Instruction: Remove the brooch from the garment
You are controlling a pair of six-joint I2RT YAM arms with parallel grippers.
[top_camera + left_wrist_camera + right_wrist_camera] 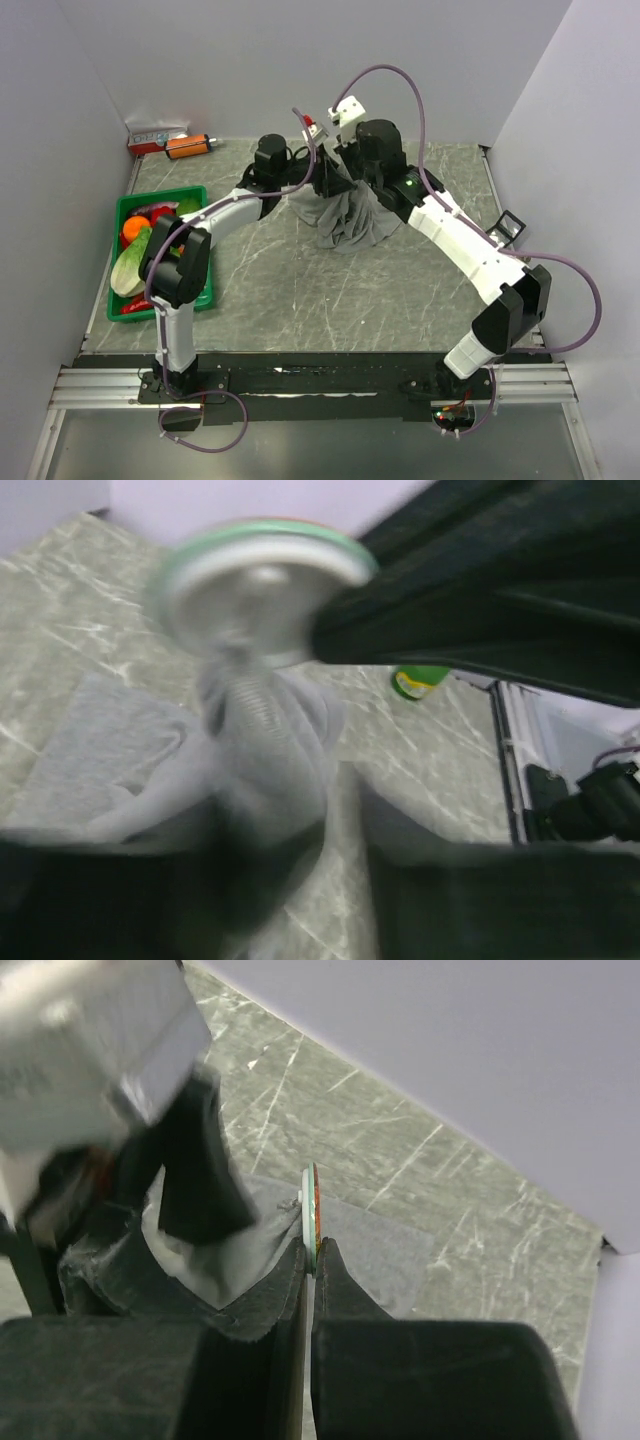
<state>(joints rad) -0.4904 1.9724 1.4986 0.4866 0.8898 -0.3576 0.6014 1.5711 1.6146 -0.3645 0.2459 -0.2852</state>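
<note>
Arms meet over the far middle of the table [300,300] in the top view. Between left gripper [318,185] and right gripper [345,172] the garment [345,225] stands in a grey peak, skirt resting on the table. Well apart to the left, green crate [160,198] of vegetables, uninvolved.

Left wrist view, badly blurred. Whitish brooch [260,580], green-rimmed, shows face-on above a twisted column of cloth. The cloth runs down between the left fingers [480,900]. They appear to be still closing on the cloth, not yet anchoring it, though blur leaves some doubt.

Right wrist view, sharp. Disc seen edge-on. Right fingers [360,1300] are pressed together on its lower rim, with cloth bunched just beside it on the left. Left gripper is a dark blur at upper left, on the fabric.

Judgement: step in hand is parting fastening from cloth. Likely best to draw the disc straight away from the fabric, along the line of the fastening. The left should hold firm close to the attachment point. A sideways yank or twist risks tearing the cloth or slipping off the thin rim.
</note>
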